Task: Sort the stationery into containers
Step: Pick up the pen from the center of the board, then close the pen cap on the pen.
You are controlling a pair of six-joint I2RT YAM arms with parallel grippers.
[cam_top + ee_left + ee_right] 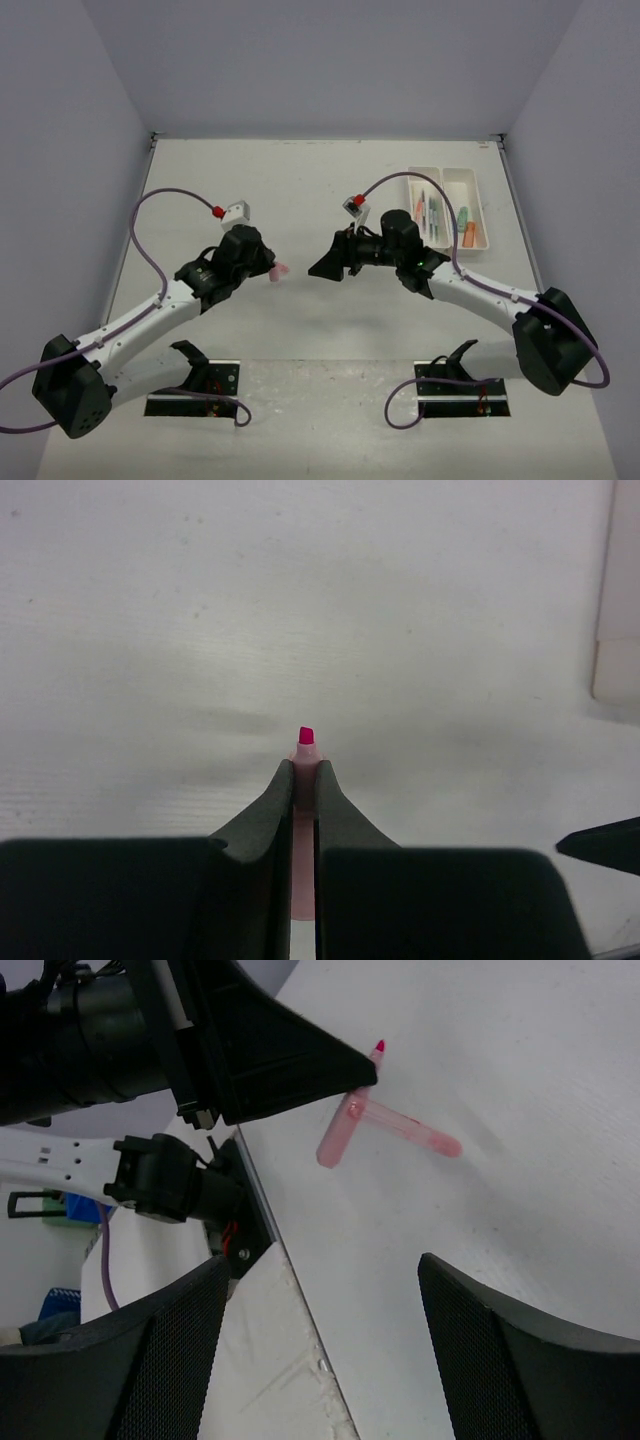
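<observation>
Jaws on the left gripper (306, 768) are pinched nearly together on a pink pen (306, 736), whose red nib pokes out just past the 2 black fingertips (278, 792). From the right wrist view the same pink pen (335, 1140) is tilted, nib up and away from the table (520, 1050), clamped near its upper end by the left gripper (358, 1082). A second pink piece is held up off the table with it, meeting it at the grip; whether that is another pen I cannot tell.

The right gripper (325, 1260) stands wide open with nothing between its jaws, only bare table showing there. In the overhead view it (325, 262) faces the left gripper (268, 266) across a short gap near the middle of the table, with the pink pen (279, 271) between them.

The 2 white trays (425, 171) sit side by side at the far right of the table, well apart from both grippers. The left tray holds several thin pens (432, 215); the right tray (463, 173) holds an orange marker (470, 236) and a greenish one.
</observation>
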